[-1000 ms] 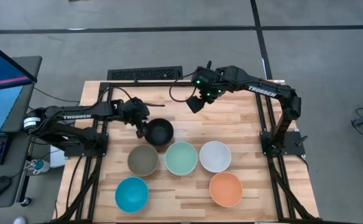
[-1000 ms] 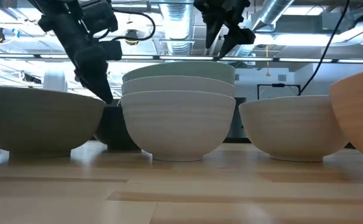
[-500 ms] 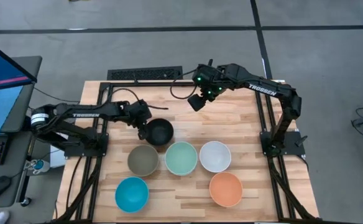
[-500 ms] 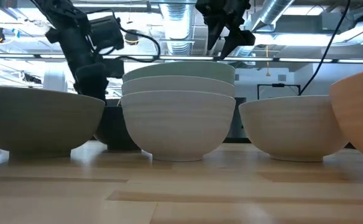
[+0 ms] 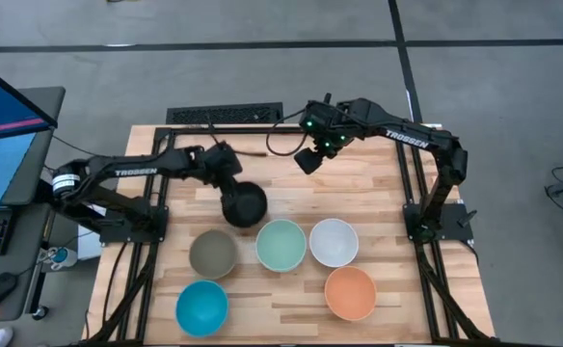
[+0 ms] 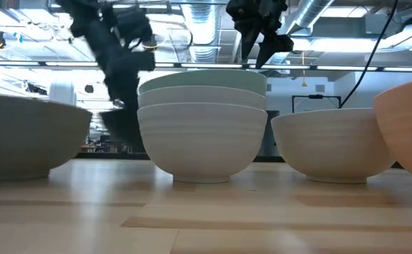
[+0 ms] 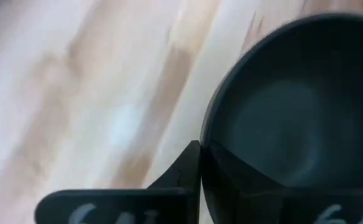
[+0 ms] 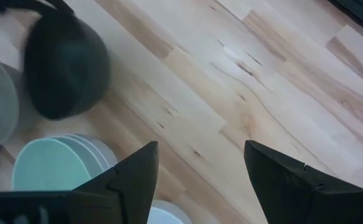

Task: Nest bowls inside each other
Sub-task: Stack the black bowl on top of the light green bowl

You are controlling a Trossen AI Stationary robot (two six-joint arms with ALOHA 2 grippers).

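Observation:
My left gripper (image 5: 229, 183) is shut on the black bowl (image 5: 246, 206) at the middle left of the table. The bowl looks tipped, and in the low view it (image 6: 121, 130) is blurred and raised. The olive-grey bowl (image 5: 213, 253) and the turquoise bowl (image 5: 202, 306) stand on the table nearer the front. A mint bowl (image 6: 202, 79) sits nested on top of two white bowls (image 6: 202, 141). A single white bowl (image 5: 334, 241) and an orange bowl (image 5: 350, 293) stand to the right. My right gripper (image 5: 309, 162) hangs open above the far middle of the table. My left gripper holds the black bowl by its rim (image 7: 205, 155) on the far-left side. One finger (image 7: 183, 180) is outside the wall; the other is hidden by the bowl. The fingers come slanting down from the far left. The bowl hangs tipped below them.
Bare wood lies at the far right of the table and between the black bowl and my right gripper (image 8: 200, 168). A black grille (image 5: 226, 115) lies beyond the far edge, and a monitor (image 5: 2, 125) stands to the left of the table.
My left gripper has shut on the black bowl's rim, drawing back toward the far edge. The bowl has tipped and come up off the table. The olive-grey bowl has slid a little toward the near left.

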